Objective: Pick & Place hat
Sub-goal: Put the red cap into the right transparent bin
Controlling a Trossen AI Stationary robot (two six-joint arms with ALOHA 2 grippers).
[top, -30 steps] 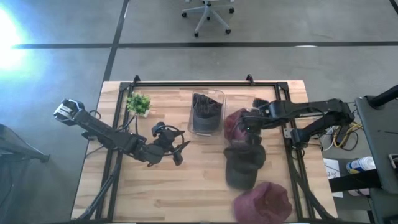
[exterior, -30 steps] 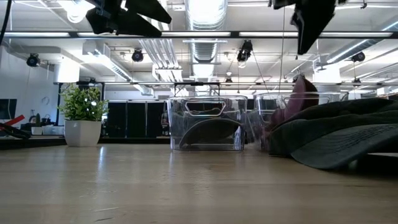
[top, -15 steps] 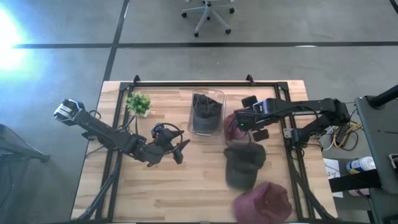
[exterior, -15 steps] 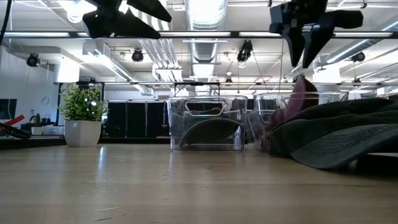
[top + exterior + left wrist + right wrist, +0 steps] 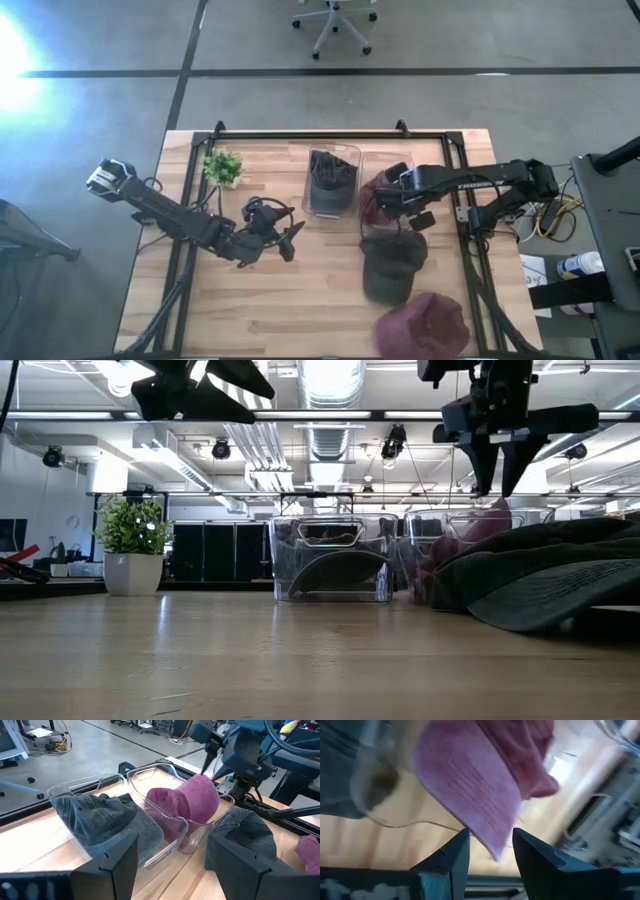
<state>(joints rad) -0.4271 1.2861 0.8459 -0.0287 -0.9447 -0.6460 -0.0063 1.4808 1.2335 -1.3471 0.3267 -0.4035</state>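
Left bin: a clear plastic bin (image 5: 332,181) near the middle of the table's far edge holds a dark grey cap (image 5: 100,815), which fills most of it.
Right bin: a second clear bin (image 5: 192,827) stands touching the first on its right side; a maroon cap (image 5: 375,200) sits in it, tipped with its brim up, rising above the rim.
Maroon cap, look: faded pinkish-red cloth with rows of stitching on the brim, clear in the right wrist view (image 5: 480,785).
Other hats: a dark cap (image 5: 392,262) lies on the wooden table (image 5: 250,300) just in front of the right bin; another maroon cap (image 5: 422,326) lies at the near right corner.
Right gripper (image 5: 397,196): above the right bin, fingers parted narrowly and pointing down over the maroon cap; nothing between them.
Left gripper (image 5: 290,240): open wide, empty, over the table's middle left.
Plant: a small potted plant (image 5: 223,166) at the far left.
Low view only: the right gripper's fingertips (image 5: 497,475) hang just over the cap.
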